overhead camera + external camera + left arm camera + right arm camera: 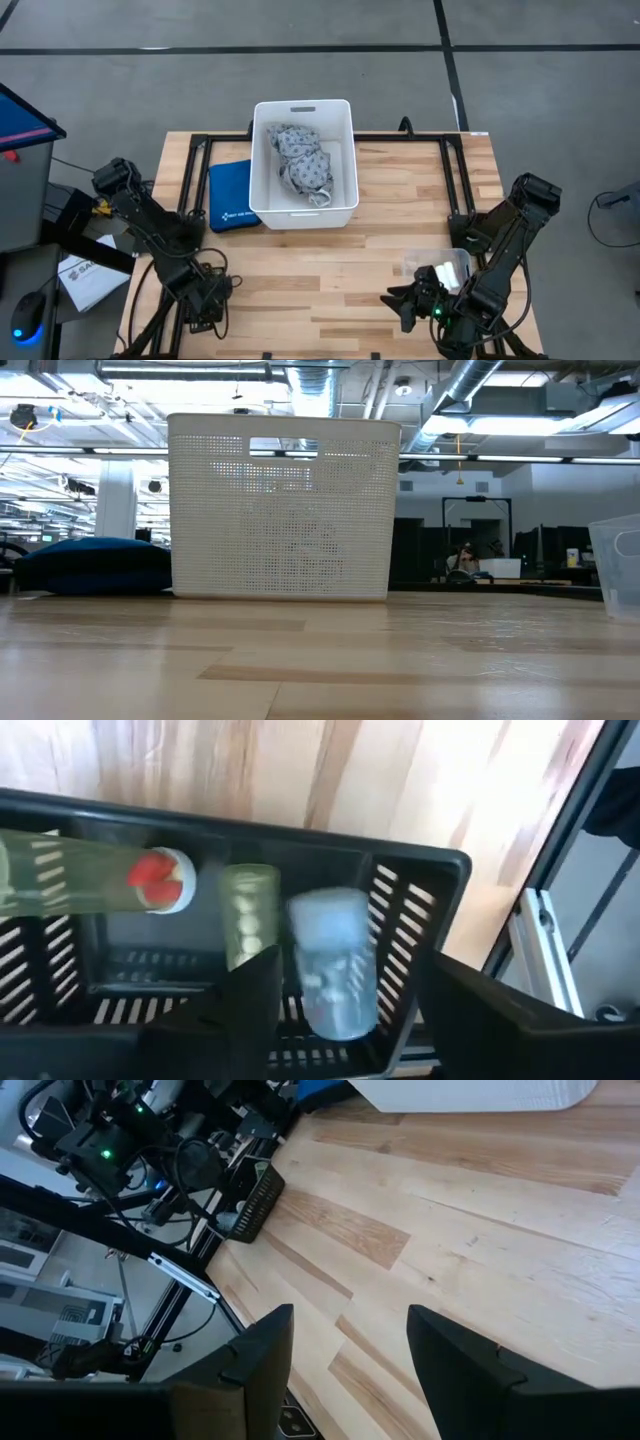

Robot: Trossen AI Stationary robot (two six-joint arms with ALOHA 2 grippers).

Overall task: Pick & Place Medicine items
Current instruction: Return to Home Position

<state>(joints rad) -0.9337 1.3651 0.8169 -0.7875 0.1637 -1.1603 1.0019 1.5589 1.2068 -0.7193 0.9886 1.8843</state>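
Note:
Three small tubes lie side by side in a black slatted basket (420, 870) at the table's near left corner: a clear one with a white cap and something red inside (150, 880), a greenish one (248, 910) and a pale whitish one (335, 960). My left gripper (350, 980) is open just above the basket (205, 300), with a finger on either side of the pale tube. I see no touch. My right gripper (400, 300) is open and empty over bare wood near the table's near edge (350, 1330).
A white perforated bin (303, 160) holding a grey patterned cloth bundle (300, 160) stands at the far middle, with a blue pouch (232, 195) to its left. A clear plastic container (447, 265) sits by my right arm. Bare wood lies between the arms.

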